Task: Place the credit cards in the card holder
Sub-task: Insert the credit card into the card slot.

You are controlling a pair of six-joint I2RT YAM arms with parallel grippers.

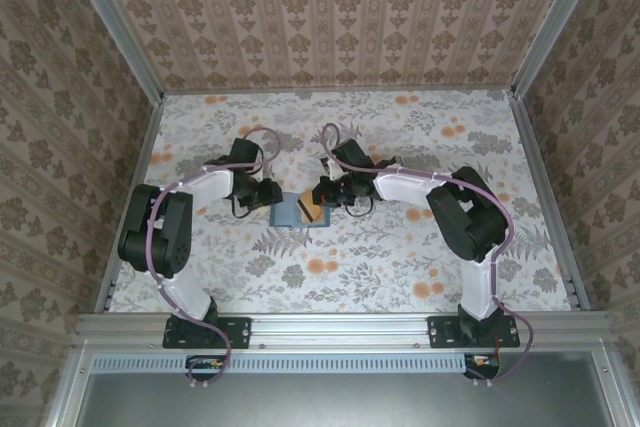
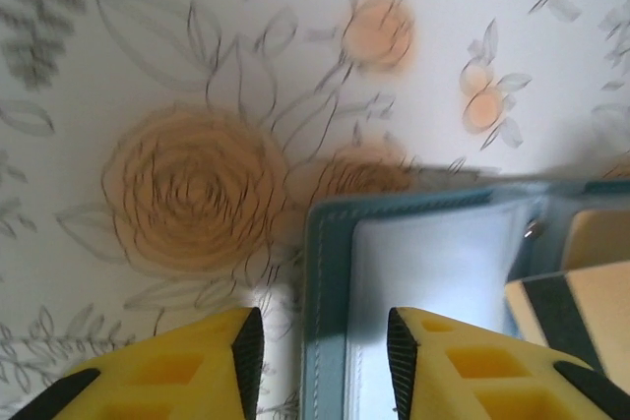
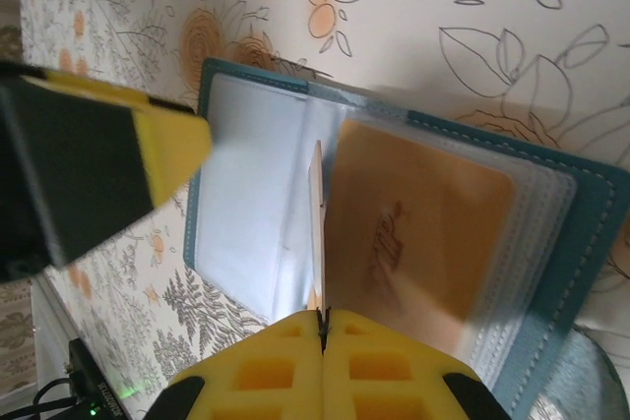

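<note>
1 credit card (image 3: pixel 317 233) being pinched edge-up by the closed right pincer (image 3: pixel 322 317), long axis being aligned with the open card holder (image 3: pixel 246 194) fold, left pincer (image 2: pixel 323 346) being held half-open astride its edge

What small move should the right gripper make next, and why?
Probably tip the card flat and ease its leading edge into the pale left pocket. The right gripper is shut on the card, held on edge above the open wallet near its fold, beside a tan card already pocketed. The left gripper straddles the wallet's left edge, jaws apart.
</note>
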